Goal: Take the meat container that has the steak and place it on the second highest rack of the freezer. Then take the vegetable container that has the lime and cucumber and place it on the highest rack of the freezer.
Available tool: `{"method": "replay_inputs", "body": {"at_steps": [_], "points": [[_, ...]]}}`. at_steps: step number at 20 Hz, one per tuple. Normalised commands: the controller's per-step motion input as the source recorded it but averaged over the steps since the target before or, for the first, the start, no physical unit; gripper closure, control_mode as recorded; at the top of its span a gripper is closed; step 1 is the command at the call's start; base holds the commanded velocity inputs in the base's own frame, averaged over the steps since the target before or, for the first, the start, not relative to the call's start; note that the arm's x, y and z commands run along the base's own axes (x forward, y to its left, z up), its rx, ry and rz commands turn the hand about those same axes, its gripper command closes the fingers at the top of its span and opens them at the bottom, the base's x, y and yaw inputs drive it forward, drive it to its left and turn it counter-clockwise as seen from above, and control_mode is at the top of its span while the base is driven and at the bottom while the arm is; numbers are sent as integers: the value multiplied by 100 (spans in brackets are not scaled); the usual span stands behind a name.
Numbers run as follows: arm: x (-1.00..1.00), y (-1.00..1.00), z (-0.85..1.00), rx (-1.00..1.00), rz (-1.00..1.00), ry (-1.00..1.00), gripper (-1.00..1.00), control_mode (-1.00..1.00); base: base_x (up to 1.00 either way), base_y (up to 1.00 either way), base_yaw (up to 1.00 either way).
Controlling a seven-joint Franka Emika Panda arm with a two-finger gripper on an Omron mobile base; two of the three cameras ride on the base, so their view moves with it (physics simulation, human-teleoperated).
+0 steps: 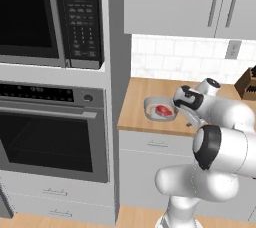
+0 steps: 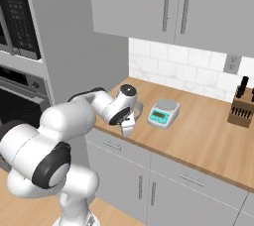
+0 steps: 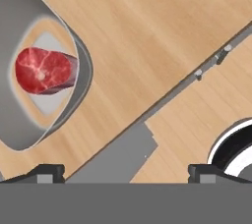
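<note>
Red steak is seen in the grey meat container at the left of the hand view, resting ungrasped on the wooden desk, the gripper spread apart beside it, so both placements are judged outstanding.

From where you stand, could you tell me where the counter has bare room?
The wooden counter is bare between the teal kitchen scale and the dark knife block. It is crowded at its oven end, where the gripper sits beside the grey container holding the red steak.
</note>
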Motion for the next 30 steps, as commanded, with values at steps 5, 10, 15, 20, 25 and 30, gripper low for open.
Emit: {"method": "replay_inputs", "body": {"at_steps": [5, 10, 15, 20, 25, 30], "points": [[25, -8, -1, 0, 0, 0, -100, -100, 0, 0, 0], [19, -5, 0, 0, 0, 0, -100, -100, 0, 0, 0], [2, -8, -12, 0, 0, -2, -100, -100, 0, 0, 0], [12, -4, -13, 0, 0, -1, -100, -100, 0, 0, 0], [23, -2, -3, 0, 0, 0, -100, -100, 0, 0, 0], [8, -7, -9, 1, 0, -1, -100, -100, 0, 0, 0]]}}
